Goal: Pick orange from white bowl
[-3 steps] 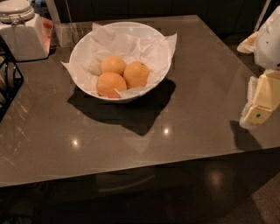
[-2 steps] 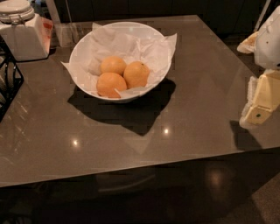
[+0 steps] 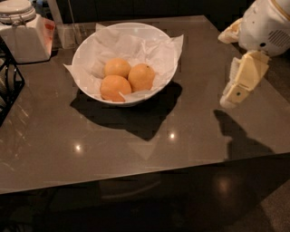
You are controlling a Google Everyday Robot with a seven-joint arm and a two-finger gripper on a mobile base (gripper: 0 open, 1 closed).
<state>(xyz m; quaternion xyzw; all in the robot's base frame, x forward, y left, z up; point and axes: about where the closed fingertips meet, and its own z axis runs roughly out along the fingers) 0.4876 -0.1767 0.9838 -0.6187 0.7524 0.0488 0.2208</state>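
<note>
The white bowl [image 3: 86, 50], lined with crumpled white paper, stands on the dark table at back centre. Three orange fruits lie in it. The orange [image 3: 141, 77], slightly egg-shaped with a tiny dark speck near its top, is the right one. Two rounder fruits lie at the back [image 3: 117, 67] and front left [image 3: 114, 87]. My gripper [image 3: 230, 99] hangs at the right of the view, pointing down and left above the table's right side. It is well to the right of the bowl and holds nothing.
A white lidded jar [image 3: 17, 10] stands at the back left, with a clear holder [image 3: 68, 31] beside it. A black wire rack [image 3: 7, 86] is at the left edge. The table's front edge [image 3: 136, 174] runs across the lower view.
My gripper and arm have moved left and slightly up, closer to the bowl. The bowl and fruits have not moved.
</note>
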